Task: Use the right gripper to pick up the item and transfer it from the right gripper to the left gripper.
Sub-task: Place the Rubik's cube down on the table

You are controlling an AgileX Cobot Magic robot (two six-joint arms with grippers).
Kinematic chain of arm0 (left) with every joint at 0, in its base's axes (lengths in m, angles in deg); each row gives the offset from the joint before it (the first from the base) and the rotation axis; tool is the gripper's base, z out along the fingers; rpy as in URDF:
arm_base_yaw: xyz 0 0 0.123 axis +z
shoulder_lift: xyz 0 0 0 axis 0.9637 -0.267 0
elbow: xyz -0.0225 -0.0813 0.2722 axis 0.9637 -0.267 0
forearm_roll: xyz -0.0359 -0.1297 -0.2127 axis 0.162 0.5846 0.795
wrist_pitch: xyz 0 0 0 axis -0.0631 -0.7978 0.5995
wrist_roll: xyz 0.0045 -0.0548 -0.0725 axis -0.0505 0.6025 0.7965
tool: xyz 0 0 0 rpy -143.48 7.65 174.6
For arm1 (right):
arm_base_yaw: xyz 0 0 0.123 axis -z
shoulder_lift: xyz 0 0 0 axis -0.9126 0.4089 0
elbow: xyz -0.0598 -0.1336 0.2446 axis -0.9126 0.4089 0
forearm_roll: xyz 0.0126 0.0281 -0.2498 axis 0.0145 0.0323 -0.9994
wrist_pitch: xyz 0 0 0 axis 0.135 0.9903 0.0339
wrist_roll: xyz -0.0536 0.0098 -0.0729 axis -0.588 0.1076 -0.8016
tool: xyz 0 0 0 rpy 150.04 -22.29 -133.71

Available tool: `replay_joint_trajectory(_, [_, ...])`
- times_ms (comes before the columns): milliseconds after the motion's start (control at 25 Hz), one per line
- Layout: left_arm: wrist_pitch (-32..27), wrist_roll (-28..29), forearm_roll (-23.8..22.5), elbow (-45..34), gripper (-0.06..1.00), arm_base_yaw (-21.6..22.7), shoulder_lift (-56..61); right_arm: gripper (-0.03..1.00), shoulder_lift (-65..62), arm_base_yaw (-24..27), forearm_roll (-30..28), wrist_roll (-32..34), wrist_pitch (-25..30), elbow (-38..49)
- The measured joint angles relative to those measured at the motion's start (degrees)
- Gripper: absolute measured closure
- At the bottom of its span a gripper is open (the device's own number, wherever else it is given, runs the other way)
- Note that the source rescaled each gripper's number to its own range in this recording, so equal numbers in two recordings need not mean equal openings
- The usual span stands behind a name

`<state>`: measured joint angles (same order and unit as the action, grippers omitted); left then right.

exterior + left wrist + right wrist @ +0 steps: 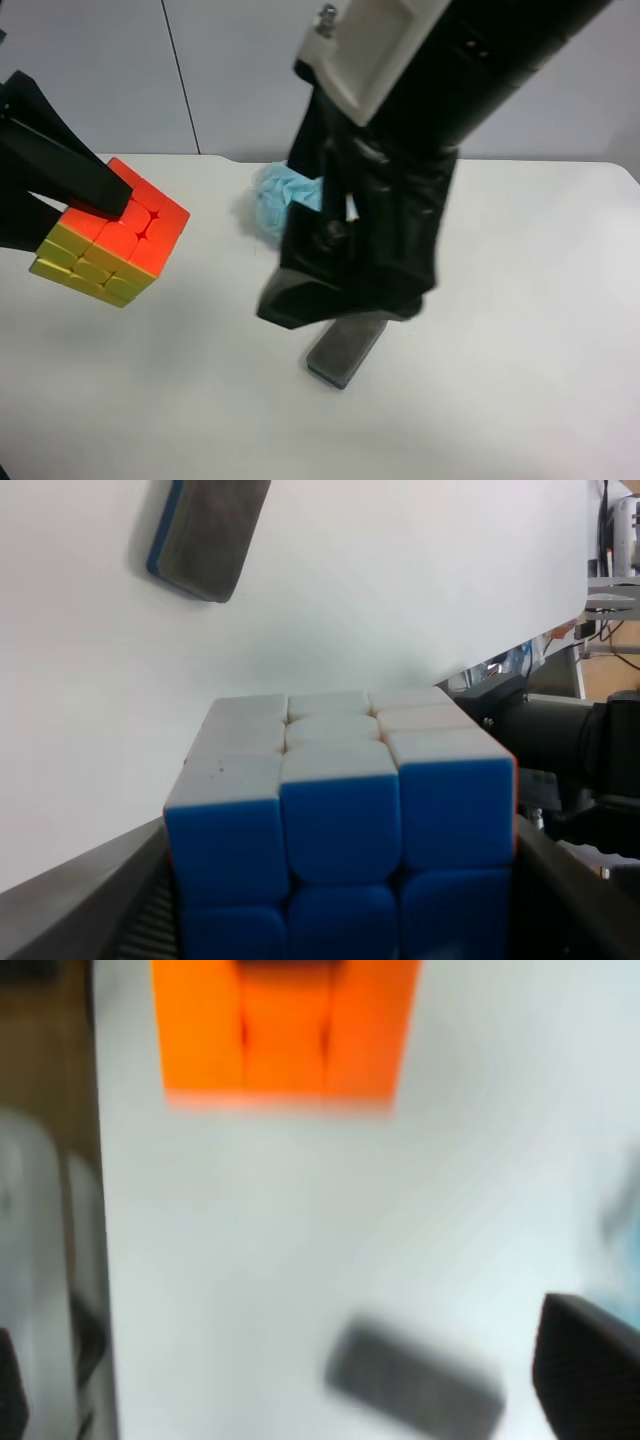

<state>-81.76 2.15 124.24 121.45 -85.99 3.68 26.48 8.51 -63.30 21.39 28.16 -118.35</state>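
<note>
Orange and yellow plastic is what you see of the item (110, 240) in the exterior high view. It is tilted and pinched by the left gripper (75, 215) at that view's left, seemingly clear of the table (520, 330). One flat finger lies across the orange face near an edge. If you jolt that arm, the smooth item could slide out or a layer could twist. The right gripper (345, 300) hangs mid-table, pointing down over the grey pad (345, 350), with the blue mesh puff (285, 195) just behind it. A retreat at that height would drag neither one.

In the blurred right wrist view, its fingers stand wide apart at the frame's edges with nothing between them, and the orange face lies well ahead.

In the left wrist view, both fingers press the item's sides with the blue face toward the camera, so the hold looks square.
</note>
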Motion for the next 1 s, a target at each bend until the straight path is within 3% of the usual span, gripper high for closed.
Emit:
replay_joint_trajectory(120, [0.0,-0.2,0.2,0.0,0.93,0.0,0.0,-0.03,-2.2,0.0,-1.9,3.8,3.9,0.0])
replay_joint_trajectory(360, [0.0,-0.4,0.2,0.0,0.93,0.0,0.0,-0.03,-9.2,0.0,-3.2,8.4,4.1,5.5])
replay_joint_trajectory(680, [0.0,-1.2,0.2,0.0,0.93,0.0,0.0,-0.03,-26.6,0.0,-6.5,16.9,4.4,22.3])
replay_joint_trajectory(1000, [0.0,-1.5,0.2,0.0,0.93,0.0,0.0,-0.03,-52.5,0.0,-9.7,25.3,3.0,39.8])
